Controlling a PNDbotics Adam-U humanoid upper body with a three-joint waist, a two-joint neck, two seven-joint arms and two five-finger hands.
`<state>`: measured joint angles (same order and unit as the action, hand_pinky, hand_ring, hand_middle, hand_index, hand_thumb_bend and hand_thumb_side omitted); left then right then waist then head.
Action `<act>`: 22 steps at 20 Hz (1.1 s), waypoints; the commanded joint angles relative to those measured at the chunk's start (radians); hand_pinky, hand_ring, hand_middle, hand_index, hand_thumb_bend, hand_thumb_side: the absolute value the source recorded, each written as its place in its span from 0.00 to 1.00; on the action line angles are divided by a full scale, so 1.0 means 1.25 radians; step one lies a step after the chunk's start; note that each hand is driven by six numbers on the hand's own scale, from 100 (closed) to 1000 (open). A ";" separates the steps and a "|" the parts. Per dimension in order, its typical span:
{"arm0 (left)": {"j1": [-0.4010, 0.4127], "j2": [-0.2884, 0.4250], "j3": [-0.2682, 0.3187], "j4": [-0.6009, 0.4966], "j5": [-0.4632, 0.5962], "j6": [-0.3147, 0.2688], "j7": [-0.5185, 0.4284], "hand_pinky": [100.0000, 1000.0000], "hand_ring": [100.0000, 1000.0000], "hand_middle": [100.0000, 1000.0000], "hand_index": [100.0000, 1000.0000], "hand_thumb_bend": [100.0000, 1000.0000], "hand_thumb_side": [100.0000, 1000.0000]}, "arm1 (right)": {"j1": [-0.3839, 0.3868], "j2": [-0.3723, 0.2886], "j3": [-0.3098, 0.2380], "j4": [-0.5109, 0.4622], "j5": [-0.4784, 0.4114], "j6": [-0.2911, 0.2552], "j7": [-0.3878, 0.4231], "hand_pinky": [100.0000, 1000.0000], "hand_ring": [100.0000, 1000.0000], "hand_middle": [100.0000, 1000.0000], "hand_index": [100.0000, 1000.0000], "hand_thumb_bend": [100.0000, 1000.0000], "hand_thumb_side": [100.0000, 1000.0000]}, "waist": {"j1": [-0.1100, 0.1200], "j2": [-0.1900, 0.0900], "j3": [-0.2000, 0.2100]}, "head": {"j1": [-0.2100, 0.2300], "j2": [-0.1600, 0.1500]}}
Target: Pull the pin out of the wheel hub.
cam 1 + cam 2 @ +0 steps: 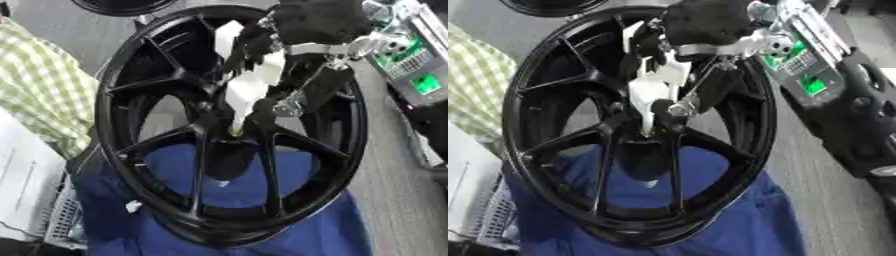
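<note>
Where the spokes of the black wheel hub point(229, 125) meet at its centre, a pale, slim tip shows just under the robot's fingers, and that is most likely the pin point(234, 131) (it is too small and too covered to name with certainty). It seems to stand out of the hub's centre toward the camera and slightly downward, so its long axis runs roughly along the wheel's axle, not across the face of the spokes. Directly above and touching that spot is the right hand point(651, 90), which enters from the upper right on a black and silver arm; its black and silver fingers point(248, 92) point down toward the hub centre and appear closed in around the pale tip, though whether they truly pinch it cannot be told. The pin therefore lies at the fingertips, below the palm, and the pull, as I judge it, should go straight back along the axle line, away from the spokes. No left hand shows in either view. Under the wheel lies a blue cloth point(332, 225), with a green checked fabric point(39, 85) to the left.
</note>
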<state>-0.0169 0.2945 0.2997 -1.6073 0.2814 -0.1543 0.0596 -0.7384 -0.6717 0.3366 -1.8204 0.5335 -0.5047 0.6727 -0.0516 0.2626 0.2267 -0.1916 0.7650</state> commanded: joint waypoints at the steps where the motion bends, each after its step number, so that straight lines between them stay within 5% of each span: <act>1: -0.003 0.010 0.005 -0.014 0.000 -0.002 0.001 0.83 0.48 0.46 0.73 0.24 0.74 | -0.008 -0.008 -0.008 0.003 0.012 -0.083 0.078 0.62 0.48 0.63 0.81 0.18 0.44 | 0.004 -0.008 0.002 | -0.001 0.004; 22: -0.003 0.006 0.002 -0.013 -0.001 -0.002 0.000 0.83 0.47 0.46 0.73 0.24 0.75 | -0.004 -0.001 -0.006 0.024 0.029 -0.092 0.074 0.61 0.47 0.60 0.78 0.16 0.45 | 0.004 0.004 0.006 | -0.006 0.004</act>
<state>-0.0169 0.2888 0.2990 -1.6073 0.2814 -0.1544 0.0597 -0.7299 -0.6630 0.3391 -1.7892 0.5661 -0.5143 0.6631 -0.0518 0.2791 0.2341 -0.1968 0.7650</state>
